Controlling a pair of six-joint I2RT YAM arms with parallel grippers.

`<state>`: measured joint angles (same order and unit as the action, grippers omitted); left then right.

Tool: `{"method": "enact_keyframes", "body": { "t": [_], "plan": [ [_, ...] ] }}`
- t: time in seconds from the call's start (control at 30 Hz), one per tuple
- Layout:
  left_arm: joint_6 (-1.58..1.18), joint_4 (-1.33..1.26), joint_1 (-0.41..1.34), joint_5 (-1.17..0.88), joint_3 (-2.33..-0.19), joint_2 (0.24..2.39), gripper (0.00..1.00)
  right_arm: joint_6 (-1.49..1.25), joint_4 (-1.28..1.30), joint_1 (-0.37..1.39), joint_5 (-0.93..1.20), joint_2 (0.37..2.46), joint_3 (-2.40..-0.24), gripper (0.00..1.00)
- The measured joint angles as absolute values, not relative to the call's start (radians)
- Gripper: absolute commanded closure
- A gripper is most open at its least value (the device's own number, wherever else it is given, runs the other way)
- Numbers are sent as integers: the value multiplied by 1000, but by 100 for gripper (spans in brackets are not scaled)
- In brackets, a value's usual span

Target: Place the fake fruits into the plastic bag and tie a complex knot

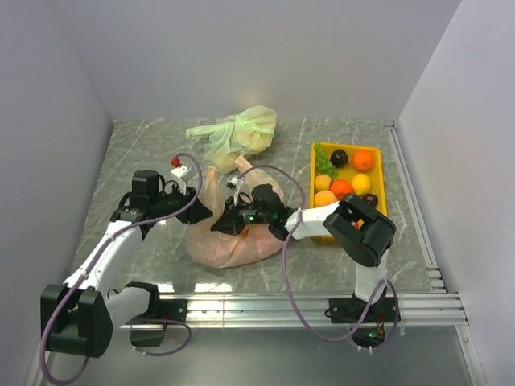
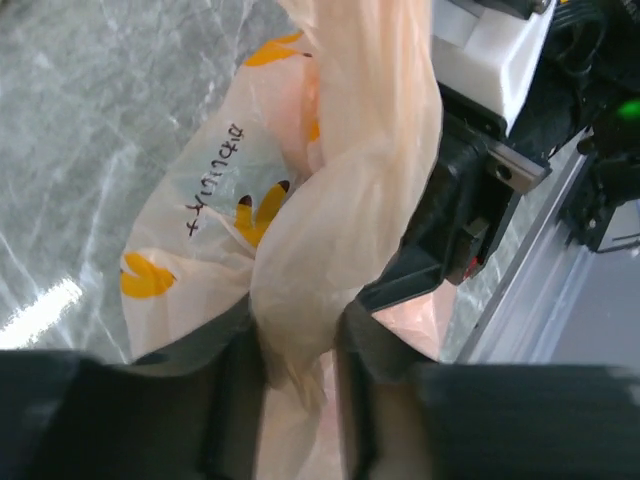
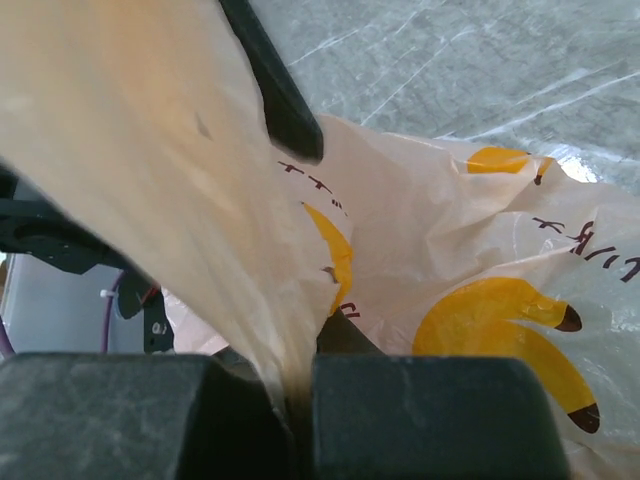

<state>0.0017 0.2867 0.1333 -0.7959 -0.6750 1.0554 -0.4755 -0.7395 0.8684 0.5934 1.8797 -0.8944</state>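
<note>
The peach-orange plastic bag (image 1: 225, 240) lies crumpled on the table between the arms, with yellow prints. My left gripper (image 1: 206, 211) is closing on a bunched handle strip (image 2: 345, 180) of the bag at the bag's left. My right gripper (image 1: 233, 217) is shut on another strip (image 3: 150, 170) of the bag, close beside the left gripper. The fake fruits (image 1: 348, 178), oranges, lemons, green grapes and dark pieces, lie in the yellow tray (image 1: 381, 205) at the right. I cannot see whether the bag holds any fruit.
A pale yellow-green knotted bag (image 1: 240, 133) lies at the back centre. A small red-and-white piece (image 1: 179, 166) sits near the left arm. White walls close in the table on three sides; a metal rail (image 1: 306, 304) runs along the near edge.
</note>
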Motion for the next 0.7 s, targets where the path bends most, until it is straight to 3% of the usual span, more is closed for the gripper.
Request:
{"method": "enact_keyframes", "body": {
  "t": [0.1,0.17,0.33,0.57,0.7],
  "plan": [
    [-20,232,134,-823,-675,1086,94,-468,-722,866,604,1873,-899,64],
    [-29,206,134,-836,-679,1106,99,-450,-687,863,616,1853,-900,50],
    [-21,183,134,-846,-708,1149,100,-370,-493,802,656,1717,-903,44],
    [25,179,134,-861,-725,1151,99,-296,-189,556,699,1428,-983,35],
    [57,183,134,-869,-725,1151,100,-270,-103,444,701,1423,-1027,33]
  ]
}}
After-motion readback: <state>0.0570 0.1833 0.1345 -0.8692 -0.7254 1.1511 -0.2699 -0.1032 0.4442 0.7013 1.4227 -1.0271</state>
